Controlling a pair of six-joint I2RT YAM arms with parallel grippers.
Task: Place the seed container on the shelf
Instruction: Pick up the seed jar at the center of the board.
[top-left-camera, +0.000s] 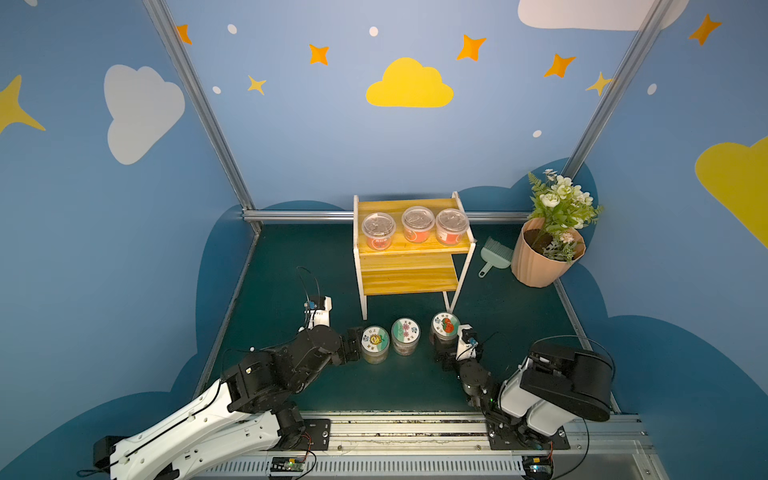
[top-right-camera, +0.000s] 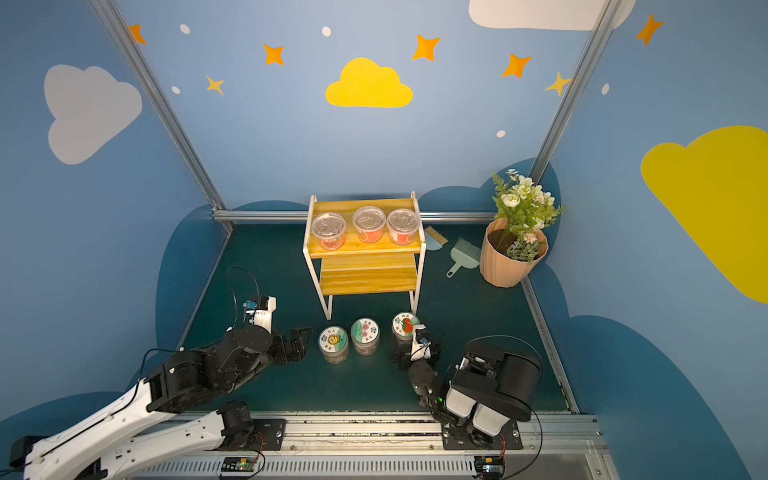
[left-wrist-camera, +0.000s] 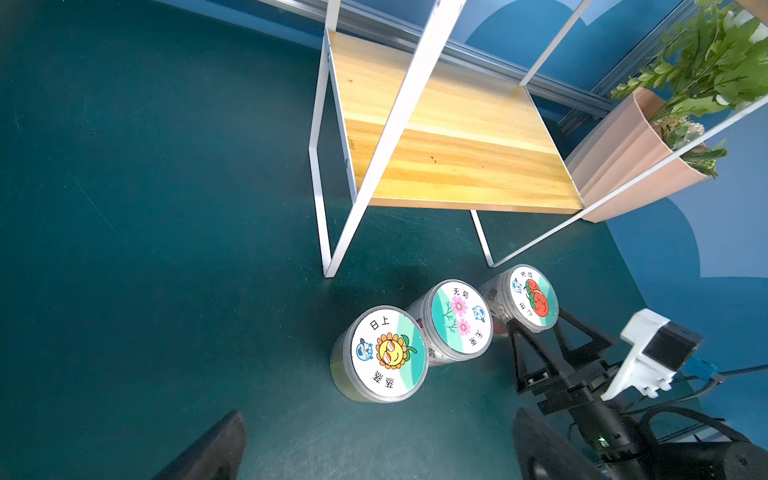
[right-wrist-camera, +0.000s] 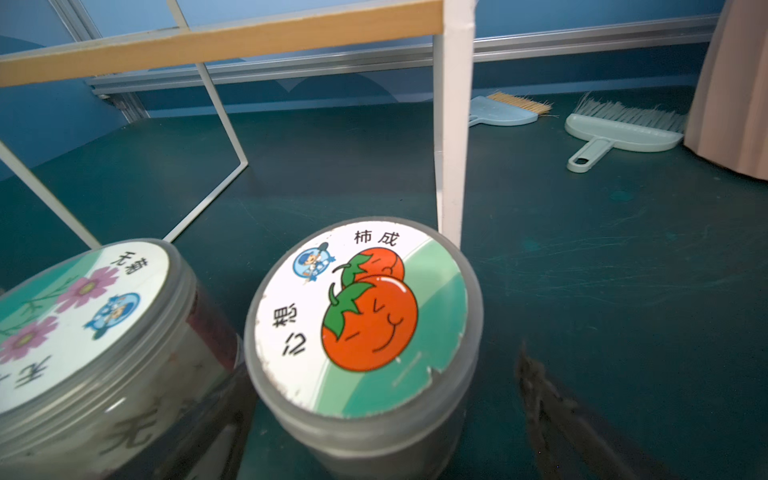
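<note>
Right gripper (left-wrist-camera: 536, 323) sat with jaws spread wide around the tomato-lid seed jar (right-wrist-camera: 365, 316), one finger each side. In the right wrist view I saw a gap between the jar wall and the blurred finger (right-wrist-camera: 552, 411), so no squeeze. That jar stood upright on the green mat (top-left-camera: 291, 257), just in front of the shelf (top-left-camera: 409, 282), by the front leg on the flower pot side, and not on it. Left gripper (top-right-camera: 300, 341) was spread apart too, with nothing between its fingers, just beside the sunflower-lid jar (top-left-camera: 375, 338). I noted the pink-flower-lid jar (top-left-camera: 406, 332) standing between the other two, all three in a row on the mat before the shelf. In both top views the top tier carried three clear cups (top-left-camera: 417, 226) with orange labels, side by side. Beside the shelf lay a mint hand brush (top-left-camera: 494, 253) next to the peach flower pot (top-left-camera: 540, 266). A blue hand brush (top-right-camera: 434, 239) lay close by the shelf's back leg.
</note>
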